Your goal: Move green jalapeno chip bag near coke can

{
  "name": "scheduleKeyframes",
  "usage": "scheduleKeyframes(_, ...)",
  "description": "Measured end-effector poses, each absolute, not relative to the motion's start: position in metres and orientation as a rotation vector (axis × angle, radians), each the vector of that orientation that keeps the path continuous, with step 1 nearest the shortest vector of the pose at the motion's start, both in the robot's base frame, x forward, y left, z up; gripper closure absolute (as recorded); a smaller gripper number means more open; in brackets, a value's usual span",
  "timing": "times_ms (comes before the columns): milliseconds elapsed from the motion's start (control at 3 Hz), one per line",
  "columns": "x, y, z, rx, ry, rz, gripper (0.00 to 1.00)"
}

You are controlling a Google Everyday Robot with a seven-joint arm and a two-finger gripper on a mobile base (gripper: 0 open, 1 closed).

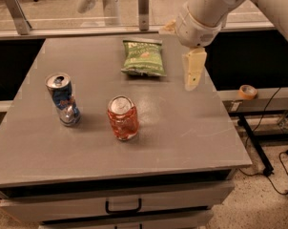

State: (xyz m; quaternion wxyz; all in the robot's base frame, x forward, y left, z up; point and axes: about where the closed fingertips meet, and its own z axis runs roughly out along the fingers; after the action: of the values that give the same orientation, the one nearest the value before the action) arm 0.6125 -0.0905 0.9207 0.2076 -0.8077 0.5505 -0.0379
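Observation:
The green jalapeno chip bag (143,57) lies flat near the back of the grey table (182,128), right of centre. The coke can (122,118), red-orange with a silver top, stands upright in the middle of the table, in front of the bag and slightly to its left. My gripper (191,80) hangs point-down from the white arm (203,13), above the table just right of the bag. It holds nothing and is apart from the bag.
A blue-and-silver can (63,98) stands upright left of the coke can. A roll of tape (248,91) sits on a ledge right of the table. A rail with posts (143,4) runs behind the table's far edge. Drawers (122,205) are below the front edge.

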Motion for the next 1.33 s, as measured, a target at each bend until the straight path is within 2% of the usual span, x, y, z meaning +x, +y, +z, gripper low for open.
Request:
scheduleKeyframes(333, 0.637, -0.062, 0.912, -2.358, 1.337, -0.12, 0.0)
scheduleKeyframes(1000, 0.676, 0.0, 0.87, -2.531, 0.861, -0.028, 0.0)
scheduleKeyframes(1333, 0.688, 0.007, 0.847, -2.587, 0.762, -0.015, 0.18)
